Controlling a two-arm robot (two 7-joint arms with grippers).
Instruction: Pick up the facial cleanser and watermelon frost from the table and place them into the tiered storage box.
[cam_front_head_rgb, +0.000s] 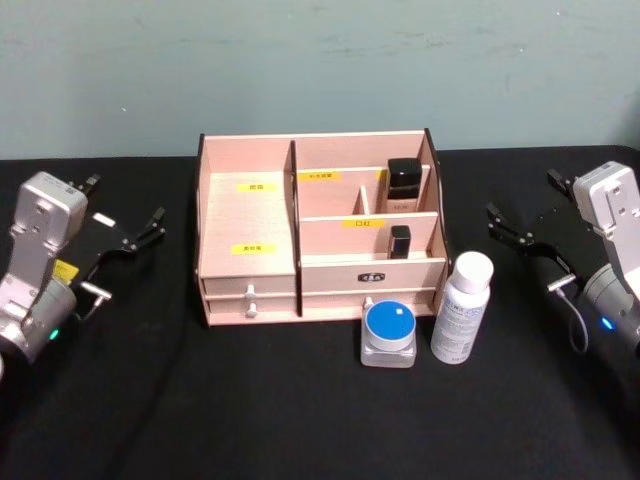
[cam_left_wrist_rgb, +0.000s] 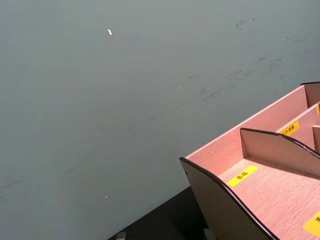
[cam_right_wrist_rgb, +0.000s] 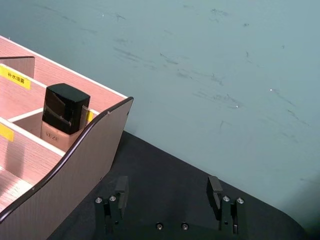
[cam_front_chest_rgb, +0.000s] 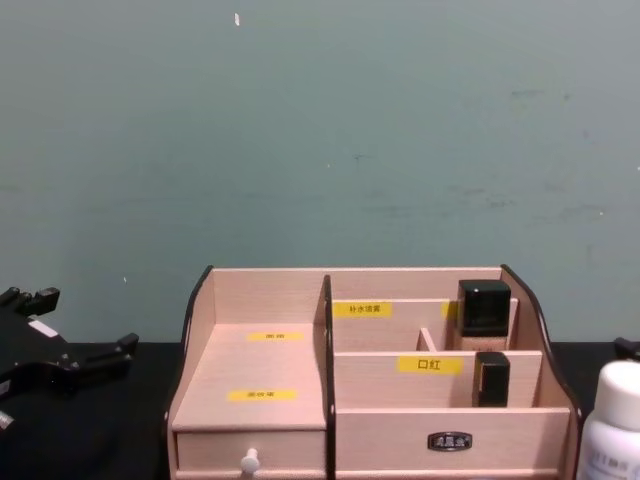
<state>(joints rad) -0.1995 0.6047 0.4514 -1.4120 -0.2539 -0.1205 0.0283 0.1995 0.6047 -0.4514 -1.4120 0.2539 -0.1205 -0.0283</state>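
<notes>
The tiered storage box stands mid-table, also seen in the chest view. Right in front of its right half stand a squat clear jar with a blue lid and, beside it, a white bottle with a white cap. These are the two loose items; their labels are unreadable, so I cannot tell which is the facial cleanser and which the watermelon frost. My left gripper hangs open left of the box. My right gripper hangs open right of it, its fingers spread wide.
A black-capped bottle sits in the box's rear right compartment and a small black tube in the one before it. The box's left tiers are bare. Black cloth covers the table; a teal wall stands close behind.
</notes>
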